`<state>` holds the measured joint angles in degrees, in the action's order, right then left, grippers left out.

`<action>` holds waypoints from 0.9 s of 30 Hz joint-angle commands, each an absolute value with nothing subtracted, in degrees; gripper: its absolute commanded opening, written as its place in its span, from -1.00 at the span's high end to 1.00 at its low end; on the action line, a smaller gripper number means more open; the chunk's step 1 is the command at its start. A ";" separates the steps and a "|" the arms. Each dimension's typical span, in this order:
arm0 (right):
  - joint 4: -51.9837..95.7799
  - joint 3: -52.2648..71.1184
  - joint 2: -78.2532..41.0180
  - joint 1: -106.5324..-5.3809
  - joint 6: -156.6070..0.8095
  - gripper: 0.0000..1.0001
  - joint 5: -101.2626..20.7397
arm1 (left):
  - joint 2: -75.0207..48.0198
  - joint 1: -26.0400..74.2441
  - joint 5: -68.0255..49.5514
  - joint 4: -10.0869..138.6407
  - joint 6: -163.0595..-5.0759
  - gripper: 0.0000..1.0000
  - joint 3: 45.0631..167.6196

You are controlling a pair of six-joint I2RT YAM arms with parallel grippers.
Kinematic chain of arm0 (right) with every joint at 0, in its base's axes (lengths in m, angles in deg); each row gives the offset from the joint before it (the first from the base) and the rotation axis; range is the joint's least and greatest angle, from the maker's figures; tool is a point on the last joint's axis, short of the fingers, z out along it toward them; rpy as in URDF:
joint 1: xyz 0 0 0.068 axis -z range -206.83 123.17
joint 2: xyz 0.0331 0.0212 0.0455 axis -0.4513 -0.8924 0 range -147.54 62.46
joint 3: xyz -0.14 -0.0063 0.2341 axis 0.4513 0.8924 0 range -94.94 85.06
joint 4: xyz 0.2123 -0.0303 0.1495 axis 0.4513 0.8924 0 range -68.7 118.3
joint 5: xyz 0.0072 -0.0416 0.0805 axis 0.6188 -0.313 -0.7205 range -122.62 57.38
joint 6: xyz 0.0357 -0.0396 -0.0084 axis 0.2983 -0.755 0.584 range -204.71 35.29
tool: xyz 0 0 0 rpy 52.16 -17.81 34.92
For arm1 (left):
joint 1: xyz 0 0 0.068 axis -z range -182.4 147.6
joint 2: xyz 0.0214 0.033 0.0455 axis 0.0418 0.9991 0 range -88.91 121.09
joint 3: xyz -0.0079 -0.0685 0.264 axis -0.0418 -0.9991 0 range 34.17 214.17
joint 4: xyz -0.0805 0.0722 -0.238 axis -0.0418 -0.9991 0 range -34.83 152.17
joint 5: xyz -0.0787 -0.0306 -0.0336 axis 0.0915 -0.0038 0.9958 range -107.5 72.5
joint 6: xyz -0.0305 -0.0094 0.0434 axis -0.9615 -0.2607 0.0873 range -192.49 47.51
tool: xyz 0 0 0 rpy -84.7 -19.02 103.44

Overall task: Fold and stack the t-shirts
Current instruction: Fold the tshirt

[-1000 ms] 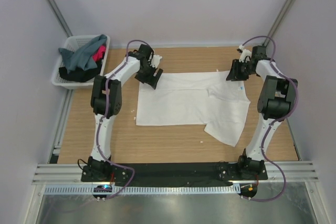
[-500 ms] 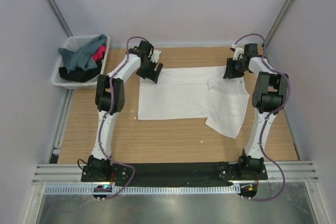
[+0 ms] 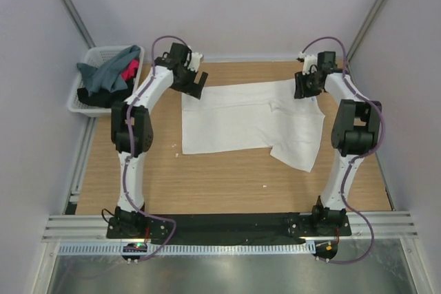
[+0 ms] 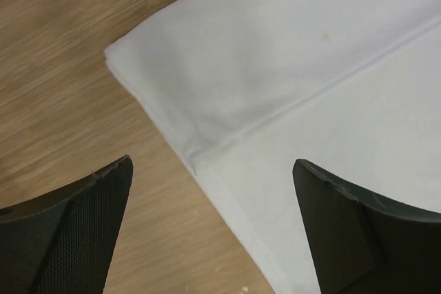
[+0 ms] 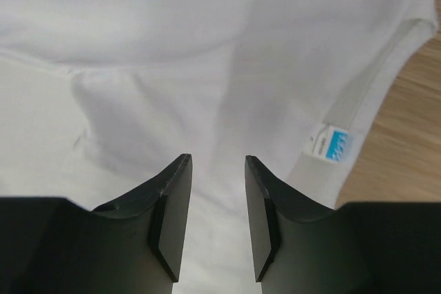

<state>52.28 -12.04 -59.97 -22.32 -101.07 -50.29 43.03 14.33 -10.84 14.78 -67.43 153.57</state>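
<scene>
A corner of the white t-shirt (image 4: 289, 67) lay flat on the wooden table (image 4: 62, 67), a stitched seam running across the cloth near its edge. The left gripper (image 4: 212, 170) hung above that corner, its dark fingers (image 4: 69, 232) spread wide apart with nothing clamped between them.

Top external: fixed above and behind the arm bases, facing down and forward; farthest off, taking in the whole wooden table (image 3: 227, 170), the white t-shirt (image 3: 234, 118) and the white lattice basket (image 3: 81, 98) at far left.
Left wrist: aimed down past the left gripper (image 4: 212, 162); very near one t-shirt corner and bare wood.
Right wrist: aimed down past the right gripper (image 5: 218, 159); very near the cloth around the blue neck label (image 5: 331, 144).
Shared, top and left wrist: the t-shirt's far-left corner.
Shared, top and right wrist: its far-right part.
Shared, both wrists: opposite ends of one t-shirt.
</scene>
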 commanded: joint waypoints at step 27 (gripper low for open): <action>69.20 47.44 8.59 -22.87 -149.13 0.13 -52.22 | -3.31 20.54 -12.92 19.63 -56.41 -0.89 97.98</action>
<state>67.26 45.66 8.03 -22.60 -141.75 -52.65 -3.37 20.72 -11.11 17.27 -58.75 98.73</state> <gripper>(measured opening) 0.437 0.940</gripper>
